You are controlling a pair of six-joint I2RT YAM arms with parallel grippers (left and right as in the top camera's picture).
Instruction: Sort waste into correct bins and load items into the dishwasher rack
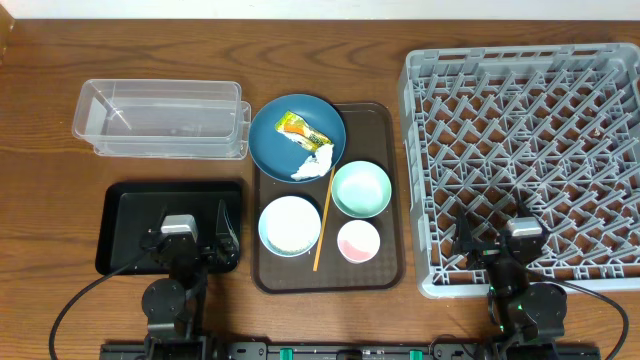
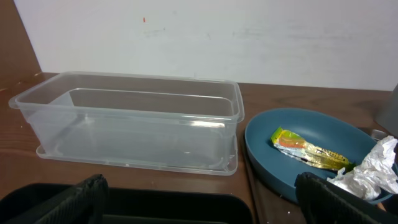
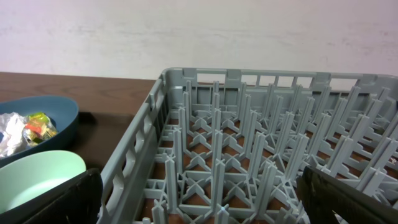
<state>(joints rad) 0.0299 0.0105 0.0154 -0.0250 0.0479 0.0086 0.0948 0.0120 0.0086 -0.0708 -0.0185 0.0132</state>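
Note:
The dark-blue plate holds the snack wrapper and the white tissue; both also show in the left wrist view, wrapper and tissue. The mint-green bowl, pale-blue bowl, small pink bowl and wooden stick lie on the brown tray. The clear tub is at the back left, the black tray in front of it. The grey rack is at the right. My left gripper is open over the black tray. My right gripper is open over the front left part of the rack's inside.
The brown serving tray stands between the black tray and the rack. The rack's inside grid is right under my right gripper. Wooden table shows around everything.

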